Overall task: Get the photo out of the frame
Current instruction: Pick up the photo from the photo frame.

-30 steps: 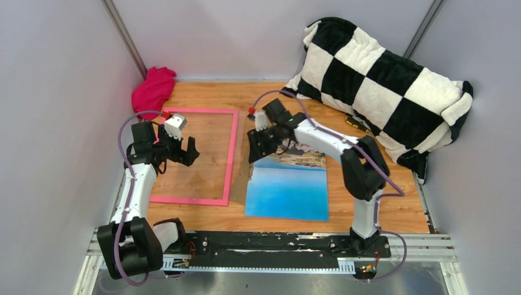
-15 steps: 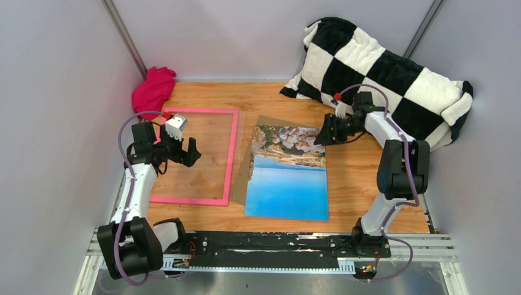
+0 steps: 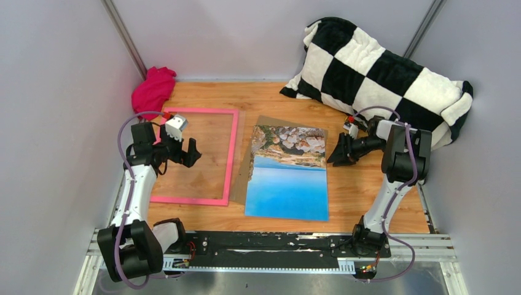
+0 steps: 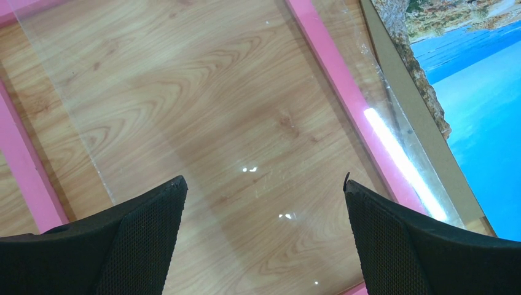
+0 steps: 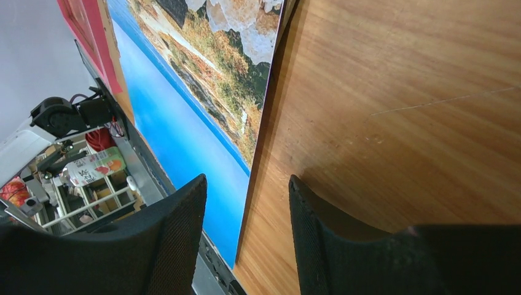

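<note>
Overhead view: the photo (image 3: 287,184) lies flat and face up on the desk (image 3: 362,196), near the centre, with the rocky shore at the far end and the blue sea at the near end. It is out of the frame (image 3: 187,200). A brown board (image 3: 270,120) lies under it, showing as a narrow strip along the photo's far and left edges.

The frame lies flat just left of the photo, close beside the board. Left wrist view: a clear pane (image 4: 184,92) sits askew in the frame; its left edge runs inside the opening, and its right side crosses over the pink bar (image 4: 344,92) toward the board (image 4: 418,104).

Left hand (image 3: 178,155): hovers over the frame, fingers spread wide, grasping nothing; only pane and wood grain show between them (image 4: 263,184).

Right hand (image 3: 339,157): low over bare desk just beside the photo's right edge, pointing toward it. Fingers are partly apart and nothing is held between them (image 5: 247,179); the photo's edge (image 5: 184,123) shows beyond the tips.

A black-and-white checked pillow (image 3: 381,80) is at the far right. A magenta cloth (image 3: 153,89) is bunched in the far left corner.
</note>
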`<act>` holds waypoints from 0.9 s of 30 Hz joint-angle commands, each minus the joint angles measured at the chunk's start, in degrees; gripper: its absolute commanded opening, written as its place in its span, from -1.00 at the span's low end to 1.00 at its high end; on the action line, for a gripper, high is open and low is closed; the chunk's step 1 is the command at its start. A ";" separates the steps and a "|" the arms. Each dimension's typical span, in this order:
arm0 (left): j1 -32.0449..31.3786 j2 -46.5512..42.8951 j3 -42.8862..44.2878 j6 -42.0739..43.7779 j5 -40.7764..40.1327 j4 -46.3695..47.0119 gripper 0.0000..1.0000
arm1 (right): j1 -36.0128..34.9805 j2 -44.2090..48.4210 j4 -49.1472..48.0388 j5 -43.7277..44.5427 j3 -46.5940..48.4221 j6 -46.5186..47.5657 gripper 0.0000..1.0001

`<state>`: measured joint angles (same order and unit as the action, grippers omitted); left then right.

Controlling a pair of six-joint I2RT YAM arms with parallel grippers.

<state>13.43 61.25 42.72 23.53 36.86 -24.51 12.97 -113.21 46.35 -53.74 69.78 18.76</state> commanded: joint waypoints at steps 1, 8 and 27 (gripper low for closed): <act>0.45 -0.90 0.06 0.67 -0.43 -0.79 1.00 | 0.26 -0.46 -0.77 -1.89 -2.12 1.11 0.07; 0.46 0.95 0.25 0.89 0.53 -0.80 1.00 | -0.28 -4.90 -3.95 -5.25 -3.73 1.20 0.05; 0.45 -0.55 0.02 0.20 -1.70 -0.16 1.00 | 0.42 -8.06 -6.85 -11.72 -7.37 3.96 0.01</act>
<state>13.43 61.43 42.72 23.57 35.64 -24.53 12.88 -119.57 41.78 -69.52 64.16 19.94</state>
